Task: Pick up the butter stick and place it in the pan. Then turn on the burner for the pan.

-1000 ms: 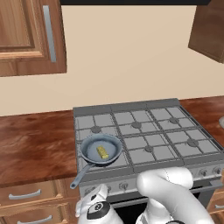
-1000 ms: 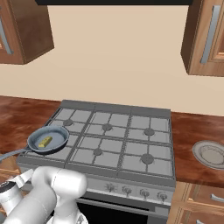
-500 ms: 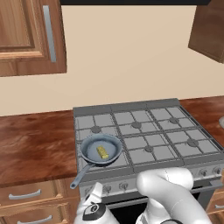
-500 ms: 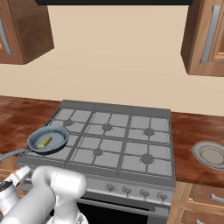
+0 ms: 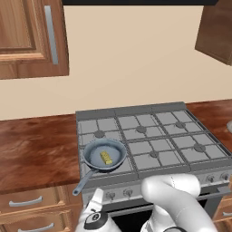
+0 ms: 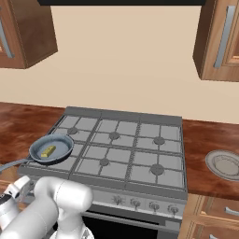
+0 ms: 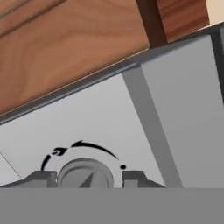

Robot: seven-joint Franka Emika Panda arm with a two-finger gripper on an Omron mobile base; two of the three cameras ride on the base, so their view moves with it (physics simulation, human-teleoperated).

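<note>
The white arm bends low at the bottom of both base views, its rounded elbow link up front and the forearm dropping down and toward the robot's left. The wrist and hand sit at the lower edge of the left base view. In the hand view the tool has its two dark fingertips standing apart, one on each side of a round grey knob, flanking it closely.

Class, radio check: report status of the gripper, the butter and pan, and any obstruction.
Gripper at stove knob, one finger on each side. Butter stick lying in pan on front-left burner. Nothing in the way.
</note>
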